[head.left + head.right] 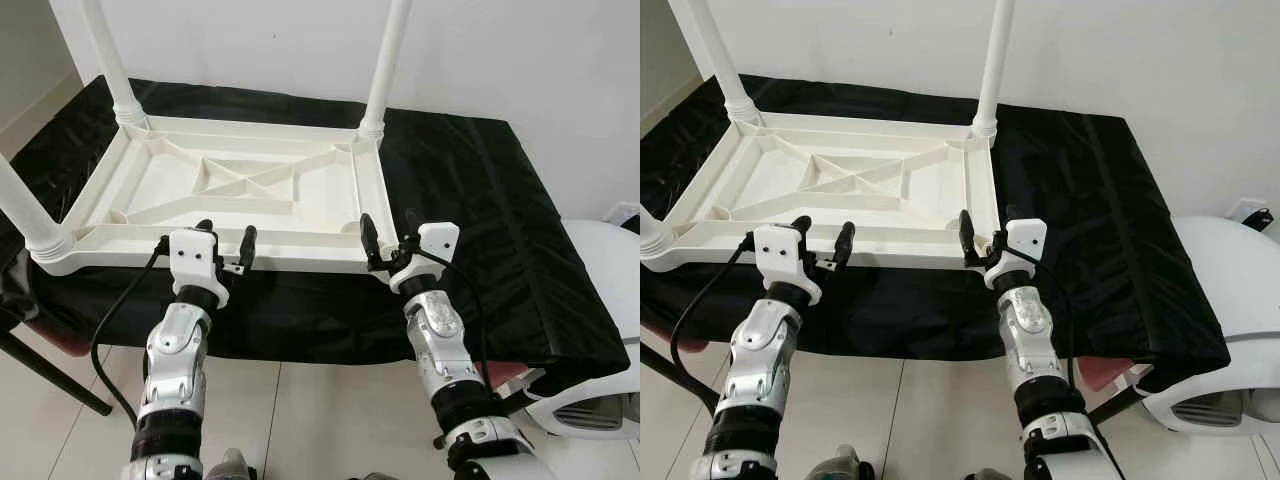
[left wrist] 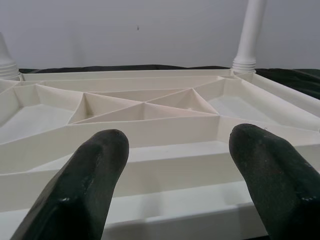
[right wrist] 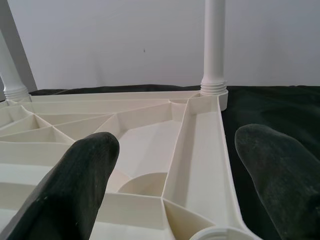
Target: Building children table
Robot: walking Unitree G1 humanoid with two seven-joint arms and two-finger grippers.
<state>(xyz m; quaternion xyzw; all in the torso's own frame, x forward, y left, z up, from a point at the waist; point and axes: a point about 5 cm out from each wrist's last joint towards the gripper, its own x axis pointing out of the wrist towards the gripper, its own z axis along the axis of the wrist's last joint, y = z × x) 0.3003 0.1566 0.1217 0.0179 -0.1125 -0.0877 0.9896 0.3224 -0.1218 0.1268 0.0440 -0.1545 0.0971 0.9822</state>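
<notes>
A white plastic children's table [image 1: 150,185] lies upside down on a black-covered surface [image 1: 470,200], ribbed underside up. Legs stand up from its far left corner [image 1: 108,60], far right corner [image 1: 388,60] and near left corner [image 1: 25,215]. The near right corner shows a bare round socket [image 3: 225,234]. My left gripper [image 1: 227,240] is open at the table's near rim, left of the middle. My right gripper [image 1: 390,235] is open at the near right corner, straddling the rim [image 3: 200,150]. Neither gripper holds anything.
The black cloth extends well to the right of the white table and drops off at the front edge. A white rounded appliance [image 1: 600,300] stands on the tiled floor at the right. A dark support leg [image 1: 50,375] slants at the lower left. A white wall runs behind.
</notes>
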